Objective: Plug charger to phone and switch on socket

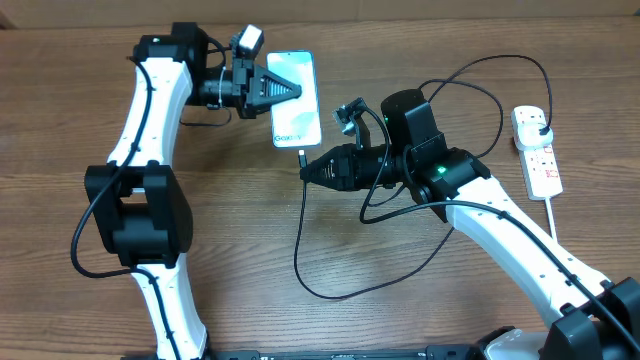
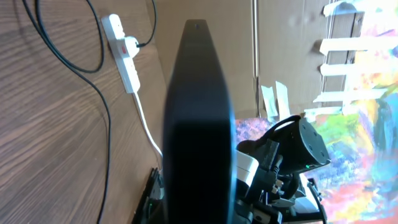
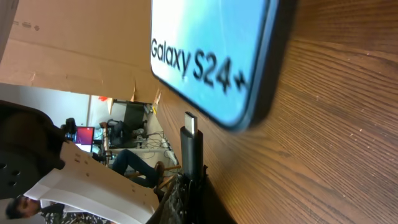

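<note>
The phone [image 1: 300,95] is held above the wooden table with its blue-teal screen up; the right wrist view shows its lower end [image 3: 211,50]. My left gripper [image 1: 292,91] is shut on the phone's left long edge, and the left wrist view sees the phone edge-on as a dark slab [image 2: 199,124]. My right gripper [image 1: 308,168] is shut on the charger's connector [image 3: 192,143], whose metal tip points at the phone's bottom edge with a small gap. The white socket [image 1: 540,160] lies at the far right, also seen in the left wrist view [image 2: 127,59], with the charger's white plug [image 1: 541,126] in it.
The charger's black cable [image 1: 300,250] loops across the table between my right arm and the socket. The socket's thick white cord [image 1: 552,215] runs toward the table's front edge. A red switch [image 2: 129,45] shows on the socket.
</note>
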Motion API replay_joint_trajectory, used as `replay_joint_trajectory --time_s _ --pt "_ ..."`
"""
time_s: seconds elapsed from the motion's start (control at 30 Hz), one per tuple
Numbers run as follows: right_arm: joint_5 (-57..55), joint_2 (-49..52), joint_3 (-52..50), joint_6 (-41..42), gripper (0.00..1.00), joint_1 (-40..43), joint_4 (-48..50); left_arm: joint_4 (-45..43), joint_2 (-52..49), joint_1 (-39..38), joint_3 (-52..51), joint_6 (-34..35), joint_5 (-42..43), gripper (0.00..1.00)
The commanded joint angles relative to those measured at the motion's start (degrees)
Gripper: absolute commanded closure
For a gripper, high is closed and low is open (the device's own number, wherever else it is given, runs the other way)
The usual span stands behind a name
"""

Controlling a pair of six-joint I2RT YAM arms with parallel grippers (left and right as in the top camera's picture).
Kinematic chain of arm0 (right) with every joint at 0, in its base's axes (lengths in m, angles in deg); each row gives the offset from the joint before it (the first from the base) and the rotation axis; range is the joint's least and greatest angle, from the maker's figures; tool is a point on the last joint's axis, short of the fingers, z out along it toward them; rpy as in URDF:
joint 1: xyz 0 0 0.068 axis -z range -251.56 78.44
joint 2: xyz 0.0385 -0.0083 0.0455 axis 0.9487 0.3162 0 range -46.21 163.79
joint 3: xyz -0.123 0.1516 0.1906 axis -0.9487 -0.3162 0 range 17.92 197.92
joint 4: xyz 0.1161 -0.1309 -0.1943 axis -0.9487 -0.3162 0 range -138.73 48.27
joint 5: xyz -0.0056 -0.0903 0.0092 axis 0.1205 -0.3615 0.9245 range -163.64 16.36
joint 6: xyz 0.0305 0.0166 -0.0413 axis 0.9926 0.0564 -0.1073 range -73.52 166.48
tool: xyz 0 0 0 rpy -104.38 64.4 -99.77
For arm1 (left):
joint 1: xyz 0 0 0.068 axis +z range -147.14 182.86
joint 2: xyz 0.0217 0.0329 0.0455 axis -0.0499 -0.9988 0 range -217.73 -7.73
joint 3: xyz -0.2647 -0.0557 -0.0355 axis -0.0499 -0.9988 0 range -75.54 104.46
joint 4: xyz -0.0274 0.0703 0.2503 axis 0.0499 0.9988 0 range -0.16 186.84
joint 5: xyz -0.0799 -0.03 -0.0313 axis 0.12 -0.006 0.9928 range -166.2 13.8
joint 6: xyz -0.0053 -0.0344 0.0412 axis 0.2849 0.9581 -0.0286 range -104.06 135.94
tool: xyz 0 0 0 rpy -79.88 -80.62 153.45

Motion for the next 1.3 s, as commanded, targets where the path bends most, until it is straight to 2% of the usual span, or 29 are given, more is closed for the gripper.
replay_joint_trajectory --time_s 0.0,0.43,0.63,1.27 --pt "0.4 -0.8 -0.1 -0.9 0.96 0.0 0.6 0.0 0.5 -1.2 1.1 0.2 0.7 0.96" --pt "0.4 -0.8 -0.1 -0.6 0.96 0.3 0.8 0.0 0.5 -1.4 1.1 0.2 0.6 0.96" --pt "0.3 -0.8 -0.1 0.7 0.96 0.8 1.0 -2.3 0.5 -1.4 1.1 1.2 4.5 0.96" --pt "-1.8 -0.8 -0.1 3.8 0.96 1.0 2.6 -3.5 0.5 -1.4 1.1 2.8 4.5 0.95"
